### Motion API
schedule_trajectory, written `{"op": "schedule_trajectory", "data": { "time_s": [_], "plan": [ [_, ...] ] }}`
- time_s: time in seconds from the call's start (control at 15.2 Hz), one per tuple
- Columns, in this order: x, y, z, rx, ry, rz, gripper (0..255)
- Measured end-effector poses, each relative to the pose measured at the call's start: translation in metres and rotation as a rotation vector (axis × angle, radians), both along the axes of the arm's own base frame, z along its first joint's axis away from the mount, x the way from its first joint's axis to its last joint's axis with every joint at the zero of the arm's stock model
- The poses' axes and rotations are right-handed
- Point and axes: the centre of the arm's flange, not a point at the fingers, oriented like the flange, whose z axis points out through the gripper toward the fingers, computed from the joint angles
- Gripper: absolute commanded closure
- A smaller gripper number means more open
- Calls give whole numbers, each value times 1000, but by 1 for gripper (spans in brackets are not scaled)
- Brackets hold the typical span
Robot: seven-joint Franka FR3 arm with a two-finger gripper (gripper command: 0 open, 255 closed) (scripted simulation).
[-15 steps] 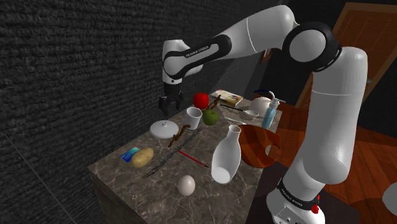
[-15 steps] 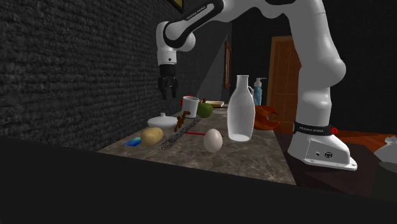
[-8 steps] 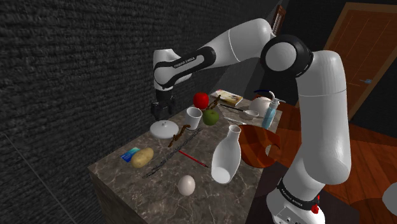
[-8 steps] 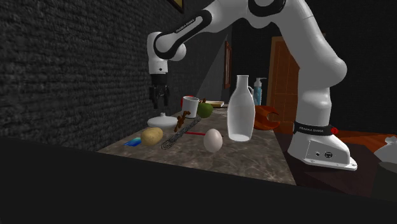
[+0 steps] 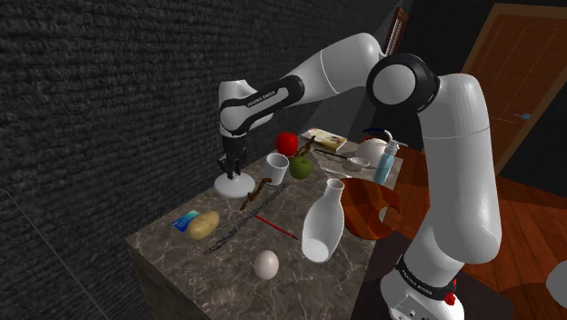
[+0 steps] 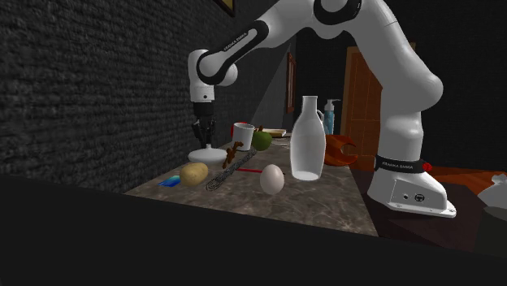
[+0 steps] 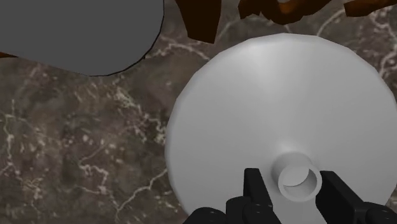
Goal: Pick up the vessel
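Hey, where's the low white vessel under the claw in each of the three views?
Shoulder view: low white vessel just left of the white mug.
Second exterior view: left of centre, beyond the potato.
Wrist view: round, its neck inside the open claw.
Shared landmark: the claw right above it.

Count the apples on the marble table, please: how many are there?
2. The red apple lies beyond the white cup, and the green apple is close beside that cup, on the shoulder view's right. Another could be hidden behind the clutter farther back.
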Motion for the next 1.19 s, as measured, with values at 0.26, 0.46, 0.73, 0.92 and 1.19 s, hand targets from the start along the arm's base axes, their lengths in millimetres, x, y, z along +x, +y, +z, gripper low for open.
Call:
{"op": "schedule_trajectory", "data": {
  "time_s": [0.26, 0.46, 0.73, 0.92, 1.19],
  "plan": [
    [0, 0, 0, 0, -1, 0, 255],
    [0, 0, 0, 0, -1, 0, 255],
    [0, 0, 10, 0, 0, 0, 255],
    [1, 0, 26, 0, 0, 0, 255],
    [2, 1, 46, 0, 0, 0, 255]
  ]
}}
